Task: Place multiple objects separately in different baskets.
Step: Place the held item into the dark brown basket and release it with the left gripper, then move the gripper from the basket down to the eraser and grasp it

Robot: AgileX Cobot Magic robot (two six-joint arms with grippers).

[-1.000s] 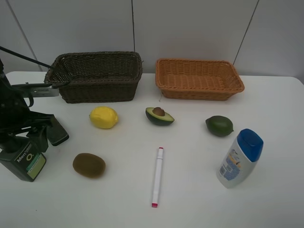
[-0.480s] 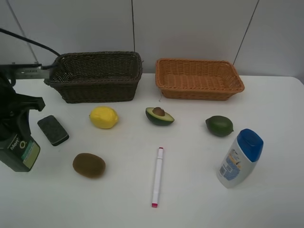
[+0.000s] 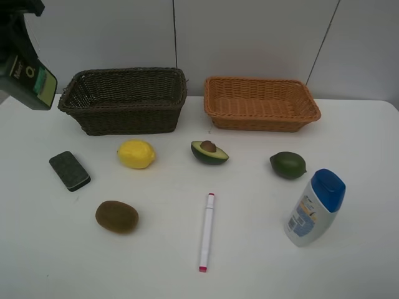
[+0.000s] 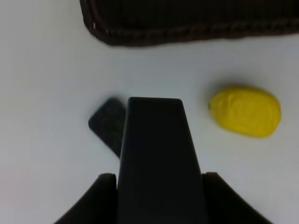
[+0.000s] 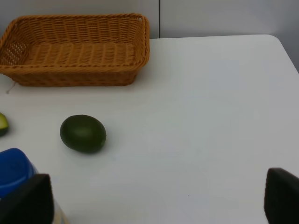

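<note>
My left gripper point(image 3: 15, 28) is shut on the dark green pump bottle point(image 3: 26, 80) and holds it high in the air at the far left, beside the dark brown basket point(image 3: 124, 103). In the left wrist view the bottle point(image 4: 156, 149) fills the space between the fingers point(image 4: 103, 198), above the dark block point(image 4: 106, 122) and the lemon point(image 4: 245, 111). On the table lie the lemon point(image 3: 136, 154), kiwi point(image 3: 116, 216), avocado half point(image 3: 209, 151), green fruit point(image 3: 288, 165), marker point(image 3: 206, 231), white blue-capped bottle point(image 3: 315, 207) and dark block point(image 3: 70, 170). My right gripper point(image 5: 154, 205) is open and empty, high above the table.
The orange-tan basket point(image 3: 260, 104) stands at the back right, beside the dark one; it also shows in the right wrist view point(image 5: 74, 46). Both baskets show nothing inside. A white wall rises behind the table.
My left gripper has lifted the pump bottle from the table's front left, up and back to beside the dark basket. The dark block is now uncovered.
</note>
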